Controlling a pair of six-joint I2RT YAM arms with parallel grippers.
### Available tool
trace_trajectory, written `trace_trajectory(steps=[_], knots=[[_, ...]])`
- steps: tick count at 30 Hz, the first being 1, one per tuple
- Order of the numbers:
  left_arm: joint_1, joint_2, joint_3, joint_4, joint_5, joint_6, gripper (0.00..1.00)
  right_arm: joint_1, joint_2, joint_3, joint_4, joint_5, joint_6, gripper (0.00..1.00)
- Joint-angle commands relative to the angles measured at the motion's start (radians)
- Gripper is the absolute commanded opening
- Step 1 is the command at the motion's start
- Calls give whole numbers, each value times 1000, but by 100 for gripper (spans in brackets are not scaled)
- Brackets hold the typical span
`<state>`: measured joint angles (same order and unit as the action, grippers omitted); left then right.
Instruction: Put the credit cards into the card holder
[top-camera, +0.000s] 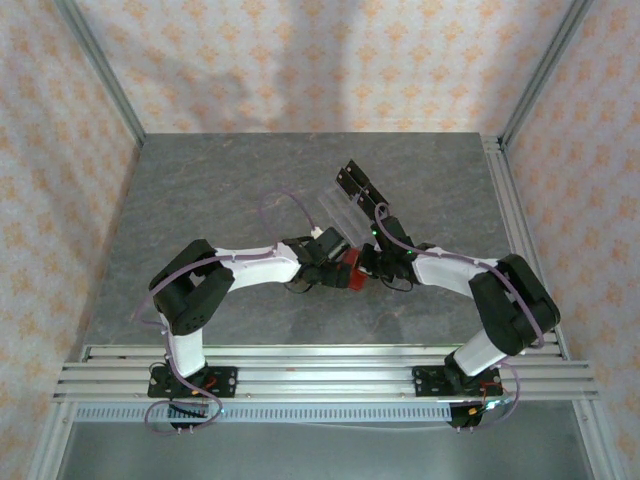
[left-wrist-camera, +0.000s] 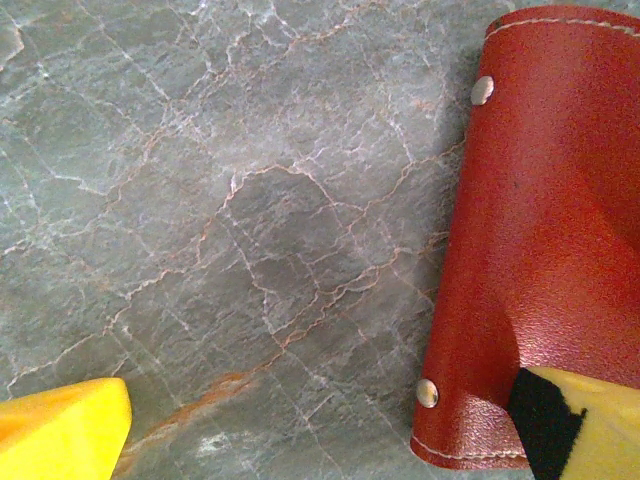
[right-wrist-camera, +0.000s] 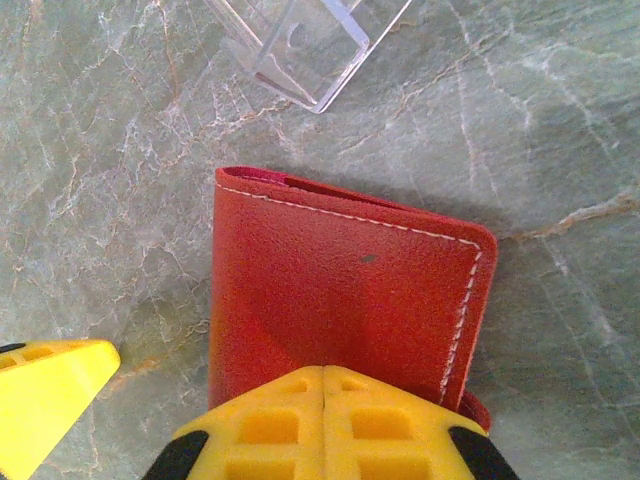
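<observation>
Looking left to right. The left arm (top-camera: 250, 262) comes off its base on the rail (top-camera: 320, 368) and angles in toward the middle of the counter (top-camera: 200, 200).

The left gripper (left-wrist-camera: 322, 388) is wide open with nothing held. In its wrist view one yellow finger (left-wrist-camera: 60, 430) sits low left over bare grey marble. The other, black-padded, overlaps the near corner of the card holder (left-wrist-camera: 540, 250). Can't tell whether it's pressing on it or just above it.

The card holder is red, folded shut, and flat on the counter at mid-counter, right between the two grippers. Two metal studs (left-wrist-camera: 482, 90) run along the edge facing the left wrist camera. Pale stitching (right-wrist-camera: 462, 300) follows the border in the right wrist view.

Just behind it is a clear plastic stand (top-camera: 340, 208) with black blocks (top-camera: 355, 182) at its far end. It's near the card holder, with a strip of counter between them in the right wrist view.

On the right gripper (right-wrist-camera: 222, 360) the fingers are closed and clamp nothing. Both lie over the card holder's near edge. Contact is unclear.

The right arm (top-camera: 470, 280) comes in from the right base with its elbow raised, roughly mirroring the left arm.
</observation>
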<state>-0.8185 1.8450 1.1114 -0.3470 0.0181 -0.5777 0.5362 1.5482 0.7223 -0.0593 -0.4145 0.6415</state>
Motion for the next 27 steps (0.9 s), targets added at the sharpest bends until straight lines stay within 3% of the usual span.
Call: trace_trajectory(steps=[1, 14, 27], knots=[[-12, 28, -25, -1, -8, -12, 100, 12, 35, 10, -9, 26, -15, 0], [-12, 25, -20, -7, -9, -13, 100, 102, 84, -19, -103, 127, -58, 0], [-12, 22, -24, -9, -9, -14, 100, 115, 174, -98, -86, 189, 28, 0]])
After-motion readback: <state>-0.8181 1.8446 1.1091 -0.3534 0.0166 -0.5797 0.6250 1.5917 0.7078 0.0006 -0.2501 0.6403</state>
